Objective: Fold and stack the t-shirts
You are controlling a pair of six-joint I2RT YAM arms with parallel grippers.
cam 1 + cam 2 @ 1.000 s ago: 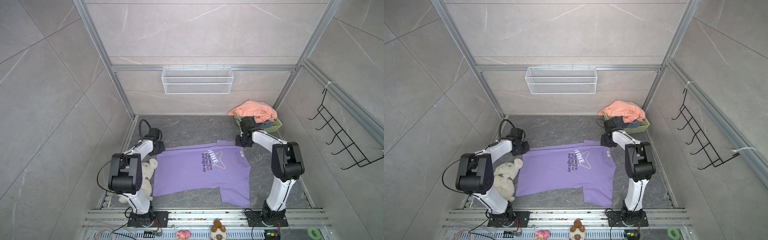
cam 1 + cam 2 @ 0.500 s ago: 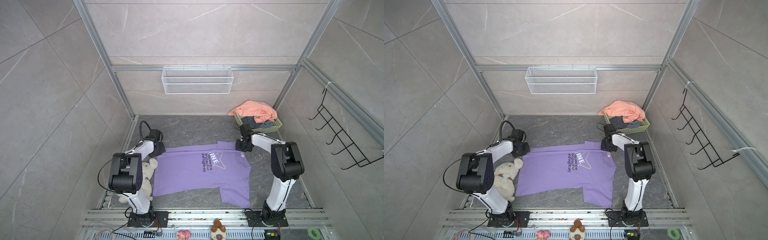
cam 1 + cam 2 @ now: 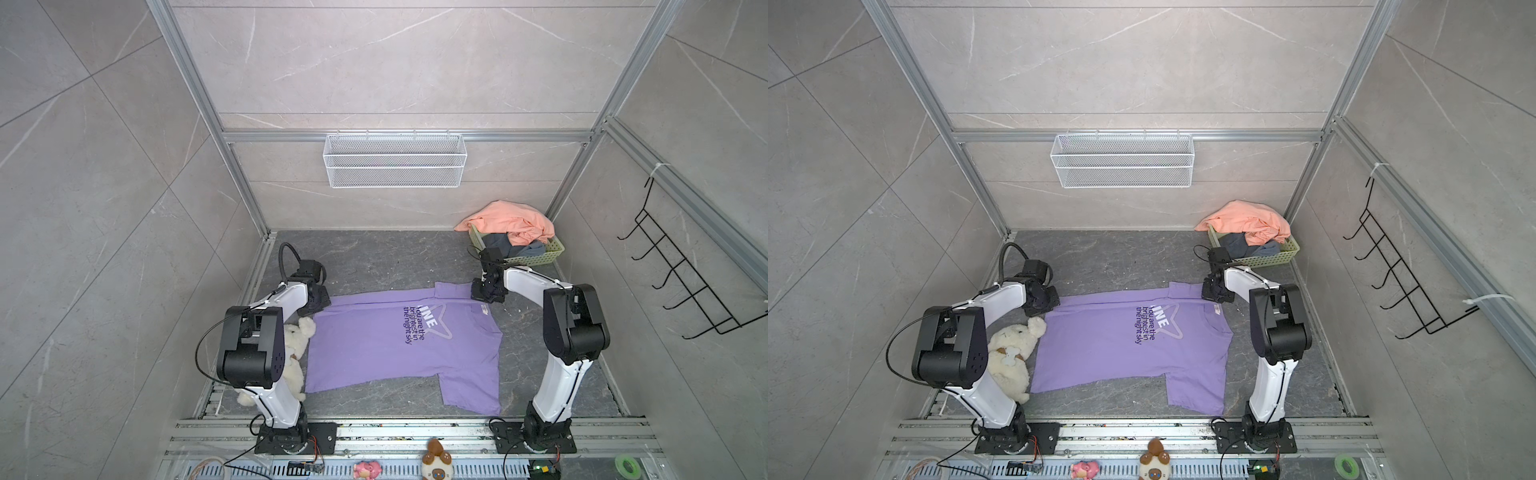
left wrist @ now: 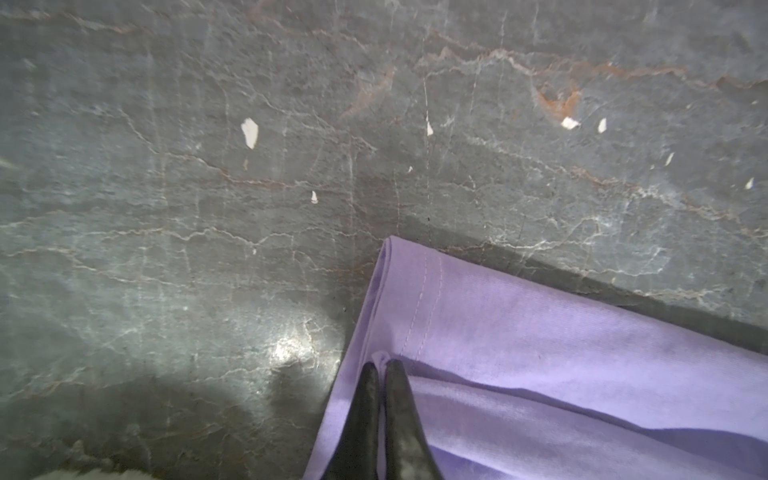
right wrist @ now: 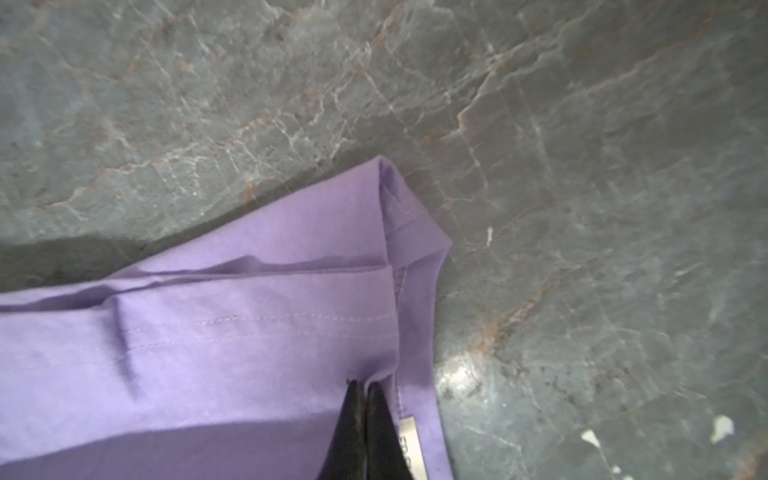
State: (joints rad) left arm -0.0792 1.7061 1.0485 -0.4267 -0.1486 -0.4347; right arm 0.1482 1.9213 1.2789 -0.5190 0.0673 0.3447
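I have the dark stone table [image 3: 374, 257] in both top views. The purple t-shirt [image 3: 374, 345] [image 3: 1100, 345] lies across its middle, hem to the left and collar to the right. Its near sleeve reaches toward the near edge, and its far edge is turned over in a narrow fold.

In the far right corner sits a green basket [image 3: 540, 258]. A salmon t-shirt [image 3: 507, 220] is heaped on it and a grey t-shirt [image 3: 498, 242] lies underneath. A cream plush dog [image 3: 1009, 353] lies just beside the purple shirt's left edge.

My left gripper [image 3: 320, 305] [image 4: 380, 363] is at the shirt's far-left corner. In the wrist view its black fingers are pressed together, with a pinch of purple hem between the tips. My right gripper [image 3: 484, 293] [image 5: 361, 384] is at the far-right corner, by the far sleeve. It is clamped on a pucker of purple cloth next to a small white label.

Compared with a second ago, the right gripper has come a little nearer with its corner. The fold now covers one more letter of the white word, so I read "INE" where "HINE" showed. The left gripper has barely shifted.
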